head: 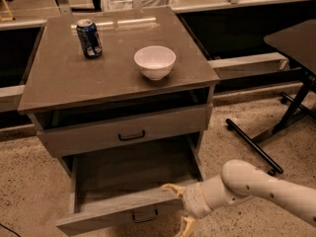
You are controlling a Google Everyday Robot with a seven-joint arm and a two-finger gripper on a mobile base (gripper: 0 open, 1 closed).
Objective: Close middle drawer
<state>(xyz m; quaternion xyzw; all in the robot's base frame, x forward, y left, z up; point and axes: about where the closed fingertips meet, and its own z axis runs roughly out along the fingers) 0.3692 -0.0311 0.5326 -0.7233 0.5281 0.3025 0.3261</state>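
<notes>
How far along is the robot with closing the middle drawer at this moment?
Done: the approach only. The gripper is at the right end of the middle drawer, by its front panel. In hand: its fingers are spread, one over the panel's top edge and one lower, so it looks ready to push. Left: nearly everything, as the drawer is pulled far out with its tray exposed.

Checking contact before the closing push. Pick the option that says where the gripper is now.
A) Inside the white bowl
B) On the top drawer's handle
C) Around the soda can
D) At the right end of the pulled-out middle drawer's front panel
D: the gripper is open at the right end of the middle drawer's front panel, one finger above the panel and one below, well below the soda can and the bowl on the cabinet top.
</notes>
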